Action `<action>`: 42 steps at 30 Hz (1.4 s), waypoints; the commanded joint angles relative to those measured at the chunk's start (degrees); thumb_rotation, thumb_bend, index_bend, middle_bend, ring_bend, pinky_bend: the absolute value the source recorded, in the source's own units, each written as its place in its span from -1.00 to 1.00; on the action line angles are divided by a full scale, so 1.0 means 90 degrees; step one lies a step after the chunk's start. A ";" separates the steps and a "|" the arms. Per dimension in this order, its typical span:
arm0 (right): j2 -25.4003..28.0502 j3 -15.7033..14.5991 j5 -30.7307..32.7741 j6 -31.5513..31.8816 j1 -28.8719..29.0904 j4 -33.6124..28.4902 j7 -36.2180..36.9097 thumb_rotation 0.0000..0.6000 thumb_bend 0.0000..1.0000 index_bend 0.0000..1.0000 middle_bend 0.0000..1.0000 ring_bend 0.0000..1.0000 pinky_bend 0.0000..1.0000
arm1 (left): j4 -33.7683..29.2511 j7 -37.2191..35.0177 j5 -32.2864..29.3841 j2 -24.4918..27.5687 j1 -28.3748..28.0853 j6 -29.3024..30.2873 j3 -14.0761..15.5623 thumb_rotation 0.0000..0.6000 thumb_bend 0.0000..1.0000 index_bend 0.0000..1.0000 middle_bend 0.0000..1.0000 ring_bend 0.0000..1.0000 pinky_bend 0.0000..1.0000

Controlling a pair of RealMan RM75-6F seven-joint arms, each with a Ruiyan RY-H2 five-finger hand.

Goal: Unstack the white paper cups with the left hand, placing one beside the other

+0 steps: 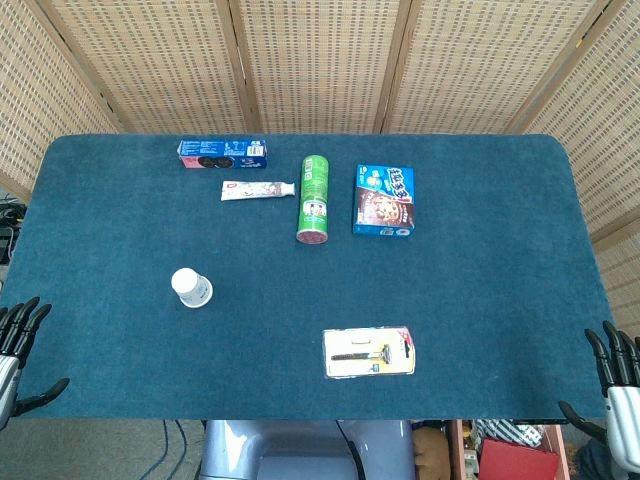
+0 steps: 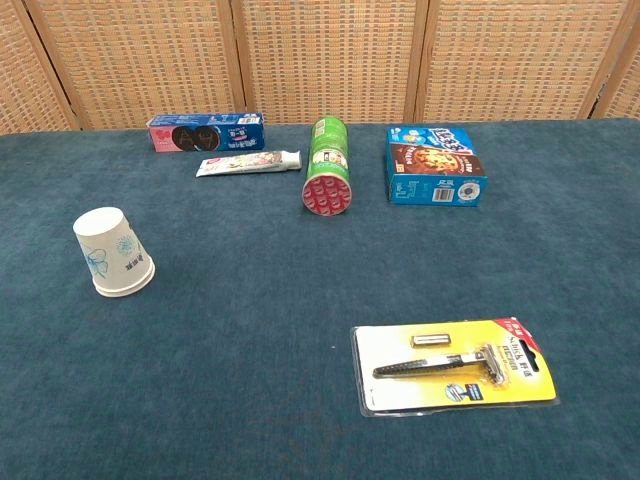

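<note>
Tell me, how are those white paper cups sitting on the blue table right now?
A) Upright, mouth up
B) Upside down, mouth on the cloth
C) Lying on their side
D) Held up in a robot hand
B. The white paper cups stand with the wide rim down on the table and the narrow closed base on top, and neither the left hand nor the right hand is near them.
</note>
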 commanded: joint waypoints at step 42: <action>0.0260 0.0172 0.0577 -0.0504 0.0177 0.0121 0.0872 1.00 -1.00 -1.00 -1.00 -1.00 -1.00 | -0.0106 0.2473 -0.5798 -0.1247 -0.4394 -0.4467 -0.1478 1.00 -0.64 -0.52 -1.00 -1.00 -1.00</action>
